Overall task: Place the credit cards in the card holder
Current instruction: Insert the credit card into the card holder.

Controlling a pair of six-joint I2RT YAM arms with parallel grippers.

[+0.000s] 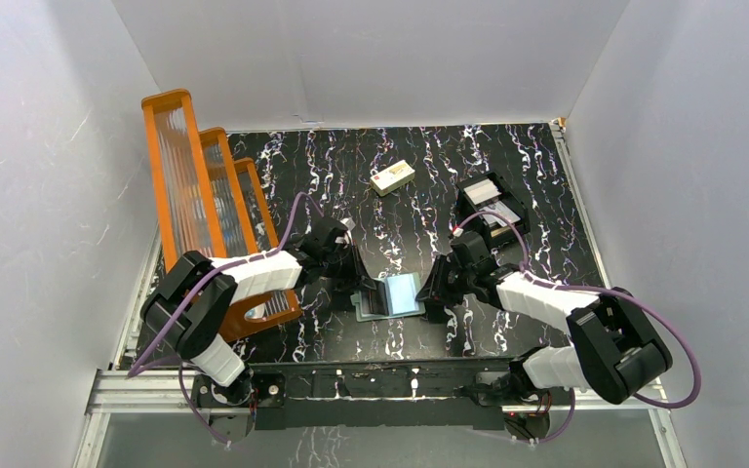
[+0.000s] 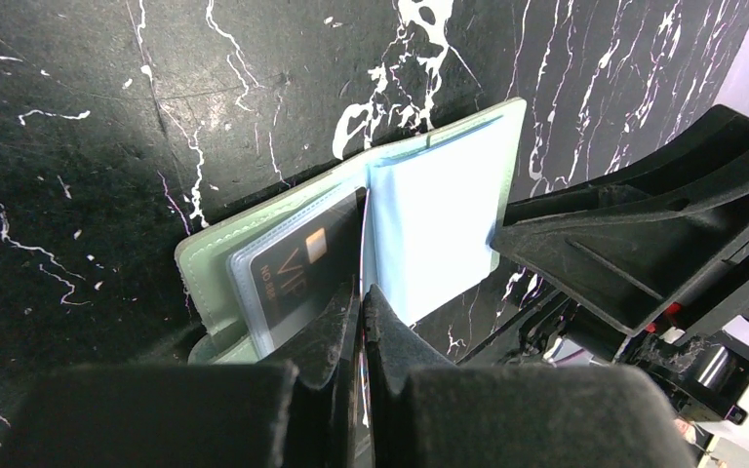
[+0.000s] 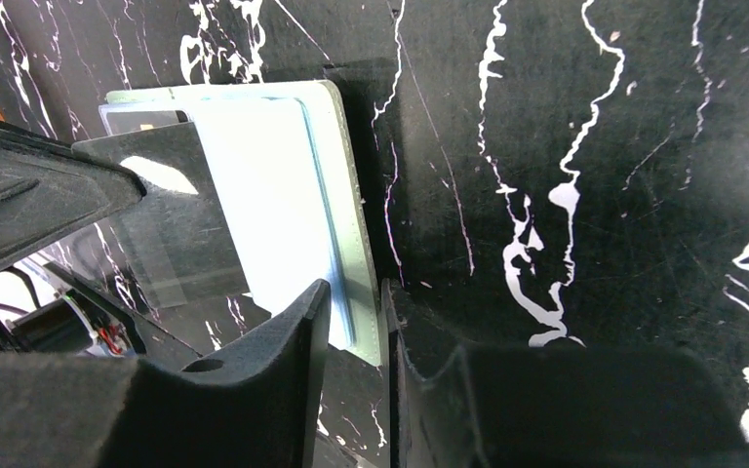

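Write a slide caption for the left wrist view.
Left gripper shut on a clear leaf standing over the open card holder, black card in a sleeve, right gripper at its edge.

Left gripper (image 2: 363,291) clamped, right gripper (image 3: 354,288) narrowly parted, arms angled inward.

I see the grey-green folding card holder (image 1: 390,295) lying lower centre, between the left gripper (image 1: 356,278) and the right gripper (image 1: 434,288). The cream rectangular block (image 1: 392,177) lies upper centre, with the black boxy plastic tray (image 1: 492,205) to its right. The orange-framed ribbed rack (image 1: 200,195) stands far left.
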